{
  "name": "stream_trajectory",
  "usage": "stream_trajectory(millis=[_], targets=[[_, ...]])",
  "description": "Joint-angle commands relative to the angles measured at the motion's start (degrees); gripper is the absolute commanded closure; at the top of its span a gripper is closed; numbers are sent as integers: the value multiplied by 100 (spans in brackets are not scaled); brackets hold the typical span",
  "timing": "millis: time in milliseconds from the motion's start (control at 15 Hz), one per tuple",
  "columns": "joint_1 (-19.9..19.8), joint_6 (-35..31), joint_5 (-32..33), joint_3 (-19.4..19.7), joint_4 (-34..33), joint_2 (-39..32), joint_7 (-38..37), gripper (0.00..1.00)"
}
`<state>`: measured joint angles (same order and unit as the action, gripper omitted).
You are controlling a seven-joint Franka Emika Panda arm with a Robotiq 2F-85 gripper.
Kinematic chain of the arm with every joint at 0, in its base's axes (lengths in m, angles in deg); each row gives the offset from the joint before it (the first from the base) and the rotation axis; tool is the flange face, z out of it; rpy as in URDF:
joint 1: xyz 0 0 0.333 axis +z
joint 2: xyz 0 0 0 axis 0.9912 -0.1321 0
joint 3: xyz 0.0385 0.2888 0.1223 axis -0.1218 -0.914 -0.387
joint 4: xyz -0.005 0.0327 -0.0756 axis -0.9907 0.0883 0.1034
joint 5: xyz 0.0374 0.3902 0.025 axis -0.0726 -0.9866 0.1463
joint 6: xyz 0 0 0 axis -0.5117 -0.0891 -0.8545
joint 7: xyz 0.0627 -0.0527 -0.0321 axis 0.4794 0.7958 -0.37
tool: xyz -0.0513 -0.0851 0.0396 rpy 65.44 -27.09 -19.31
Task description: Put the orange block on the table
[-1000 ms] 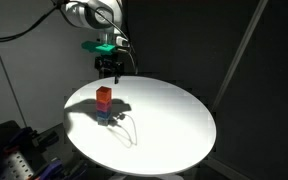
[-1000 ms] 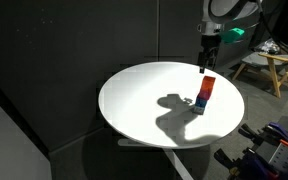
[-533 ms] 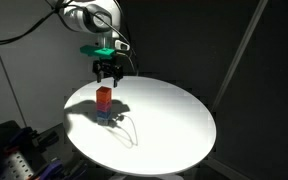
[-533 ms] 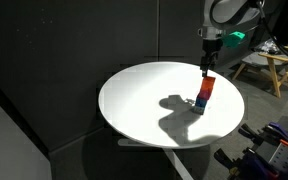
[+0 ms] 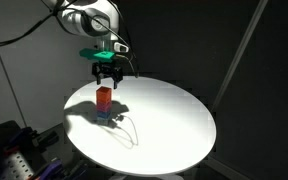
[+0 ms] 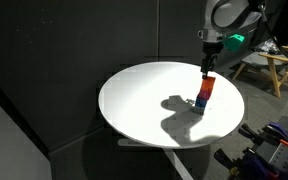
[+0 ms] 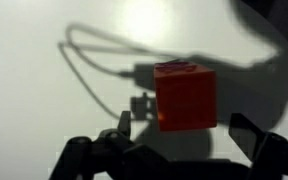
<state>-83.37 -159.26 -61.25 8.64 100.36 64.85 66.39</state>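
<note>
Since a second ago the hand (image 5: 108,78) has come down a little, and it still hangs well above the stack of cubes. I see the same lowering in both exterior views, with the hand (image 6: 207,70) still well above the top cube.

The orange block (image 5: 104,94) is the top cube of the stack, resting on a darker red cube (image 5: 104,105), which sits on a blue cube (image 5: 104,116). The stack stands on the white desk (image 5: 174,120), near the rim on the arm's side. From the opposite angle the orange block (image 6: 207,84) and the blue cube (image 6: 201,103) line up under the hand, and a large dark shadow (image 6: 174,112) spreads across the desk (image 6: 134,95).

Through the wrist view I look down on the orange block (image 7: 186,97). My fingers (image 7: 254,135) stand spread wider than the block, one on each side, so the hand is open and grips nothing. The fingertips do not touch the block. Thin looping lines (image 7: 84,60) cross the desk beside it; cord or shadow, I cannot say.
</note>
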Motion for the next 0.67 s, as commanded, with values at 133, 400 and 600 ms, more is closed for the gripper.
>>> stream_trajectory(millis=[133,400,600], targets=[[-45,-432,81,-13,276,180,-42,0],[-32,-502,102,-20,333,150,-161,0],[-16,-277,70,-27,157,123,-402,0]])
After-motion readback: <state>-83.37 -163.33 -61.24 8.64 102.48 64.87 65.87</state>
